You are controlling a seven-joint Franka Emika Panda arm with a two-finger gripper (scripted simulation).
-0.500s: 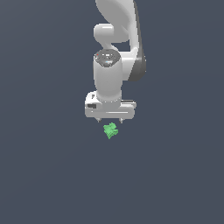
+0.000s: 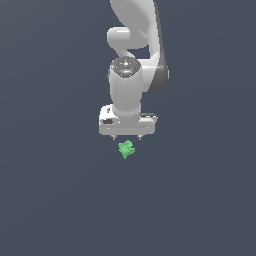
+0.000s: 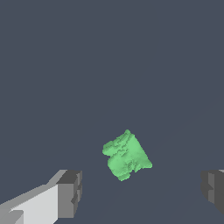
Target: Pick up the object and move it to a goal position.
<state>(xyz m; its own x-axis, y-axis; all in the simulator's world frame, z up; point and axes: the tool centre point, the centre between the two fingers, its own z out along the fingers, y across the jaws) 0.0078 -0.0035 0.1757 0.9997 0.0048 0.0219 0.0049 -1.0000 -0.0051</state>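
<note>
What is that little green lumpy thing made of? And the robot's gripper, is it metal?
It's hard to be sure, since this is a simulator's render. The green object looks matte and rough like crumbly foam or rock: jagged facets, no shine. The gripper body looks like smooth white plastic or painted metal, with soft highlights; its fingertips look like dull grey rubbery pads.

A plain dark grey-blue floor (image 2: 55,200) carries everything. The only thing lying on it is the object (image 2: 126,149), a small jagged green lump, just below the gripper (image 2: 127,136) and between its spread fingers (image 3: 70,193).
</note>
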